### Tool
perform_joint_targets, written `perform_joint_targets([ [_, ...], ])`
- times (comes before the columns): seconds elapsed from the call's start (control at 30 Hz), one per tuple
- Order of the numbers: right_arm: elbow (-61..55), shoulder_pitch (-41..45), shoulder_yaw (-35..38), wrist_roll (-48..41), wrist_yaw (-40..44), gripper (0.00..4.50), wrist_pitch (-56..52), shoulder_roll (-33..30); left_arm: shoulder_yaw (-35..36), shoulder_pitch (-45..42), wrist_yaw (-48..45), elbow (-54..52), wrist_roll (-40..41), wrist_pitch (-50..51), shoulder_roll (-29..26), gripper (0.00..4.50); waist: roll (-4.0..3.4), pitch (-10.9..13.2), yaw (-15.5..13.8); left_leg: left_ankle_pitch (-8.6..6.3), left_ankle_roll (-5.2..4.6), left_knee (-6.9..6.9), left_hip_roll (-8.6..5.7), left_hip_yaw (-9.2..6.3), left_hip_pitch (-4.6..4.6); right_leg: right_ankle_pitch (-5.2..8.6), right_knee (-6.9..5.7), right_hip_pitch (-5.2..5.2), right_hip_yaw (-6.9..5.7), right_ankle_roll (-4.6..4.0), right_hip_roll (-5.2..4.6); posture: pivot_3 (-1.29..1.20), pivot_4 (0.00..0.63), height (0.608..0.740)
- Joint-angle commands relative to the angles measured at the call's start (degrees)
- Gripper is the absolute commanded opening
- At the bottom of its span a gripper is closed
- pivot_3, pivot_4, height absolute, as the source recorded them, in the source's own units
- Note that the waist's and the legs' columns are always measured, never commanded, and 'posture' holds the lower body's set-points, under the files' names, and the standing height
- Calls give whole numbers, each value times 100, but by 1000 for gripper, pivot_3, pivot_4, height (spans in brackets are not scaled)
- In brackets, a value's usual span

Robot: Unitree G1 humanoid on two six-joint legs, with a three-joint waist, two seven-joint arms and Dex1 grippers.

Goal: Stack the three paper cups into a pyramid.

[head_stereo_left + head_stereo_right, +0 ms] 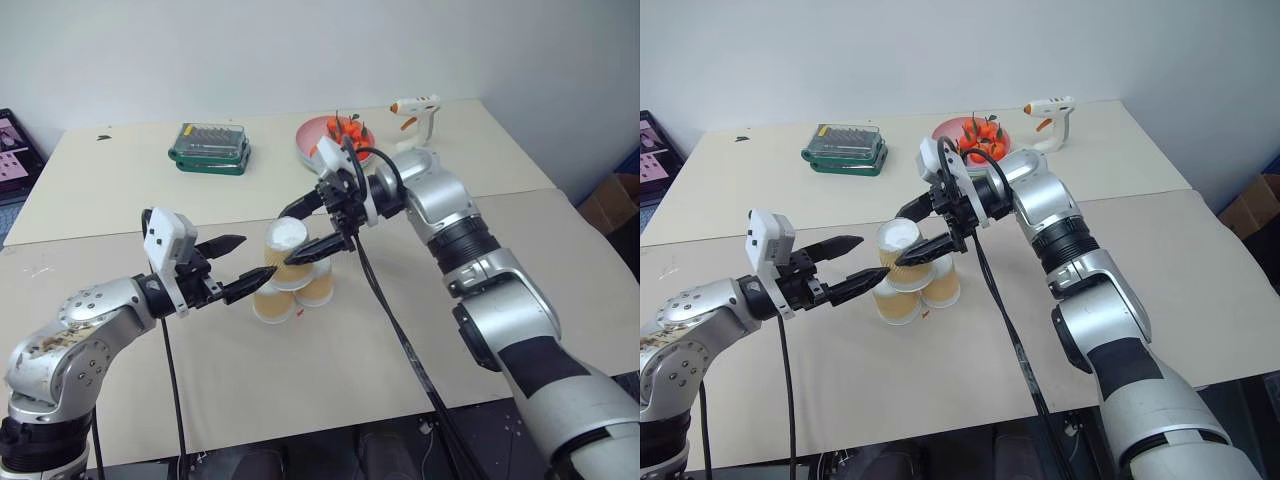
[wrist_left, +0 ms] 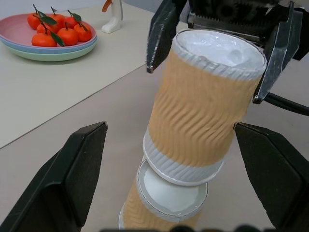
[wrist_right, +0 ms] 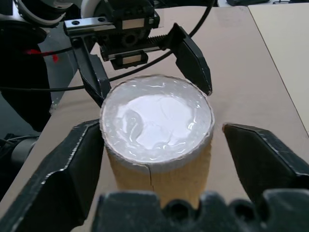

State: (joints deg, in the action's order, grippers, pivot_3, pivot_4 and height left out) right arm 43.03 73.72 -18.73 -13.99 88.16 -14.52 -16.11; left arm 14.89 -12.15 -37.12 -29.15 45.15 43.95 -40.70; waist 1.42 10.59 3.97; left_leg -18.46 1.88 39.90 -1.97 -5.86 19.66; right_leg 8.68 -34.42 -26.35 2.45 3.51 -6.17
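Three paper cups stand mouth-down mid-table. Two base cups (image 1: 272,303) (image 1: 318,288) sit side by side, and the top cup (image 1: 278,258) rests on them, leaning a little. My right gripper (image 1: 287,238) reaches in from the far right and is open, its fingers (image 3: 72,164) flanking the top cup's white end (image 3: 157,118) with a small gap on one side. From the near left, my open left gripper (image 1: 257,256) points at the stack. Its fingers (image 2: 72,179) stand wide apart on either side of the top cup (image 2: 203,111) without touching it.
On the far table section are a pink plate (image 1: 308,140) of small orange fruit, a green case (image 1: 210,148) and a white glue gun (image 1: 415,108). A black cable (image 1: 395,320) hangs from my right arm across the table front. A cardboard box (image 1: 612,200) sits off the right edge.
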Motion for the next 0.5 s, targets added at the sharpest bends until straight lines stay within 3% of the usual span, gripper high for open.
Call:
perform_joint_targets([
  [0.03, 58, 210, 208, 106, 187, 4415, 191, -124, 124, -83, -9, -133, 82, -127, -13, 4500, 0, 0, 0, 0, 0, 0, 0, 0, 0, 0, 0, 0, 0, 0, 0, 0, 150, 725],
  [0.27, -75, 305, 241, -464, 434, 4415, -291, -957, 234, -139, -24, -67, 198, -109, 14, 4500, 0, 0, -16, -1, -1, 0, 0, -2, 3, 0, 1, 0, -1, 0, 0, 0, 150, 725],
  [0.5, -259, -19, 732, -692, 346, 4415, -590, -1751, 1232, 149, 286, 80, 732, -17, 37, 4500, 0, 0, 16, -12, -22, -1, 1, -1, 5, 0, 4, -1, 0, 0, 0, 0, 150, 725],
])
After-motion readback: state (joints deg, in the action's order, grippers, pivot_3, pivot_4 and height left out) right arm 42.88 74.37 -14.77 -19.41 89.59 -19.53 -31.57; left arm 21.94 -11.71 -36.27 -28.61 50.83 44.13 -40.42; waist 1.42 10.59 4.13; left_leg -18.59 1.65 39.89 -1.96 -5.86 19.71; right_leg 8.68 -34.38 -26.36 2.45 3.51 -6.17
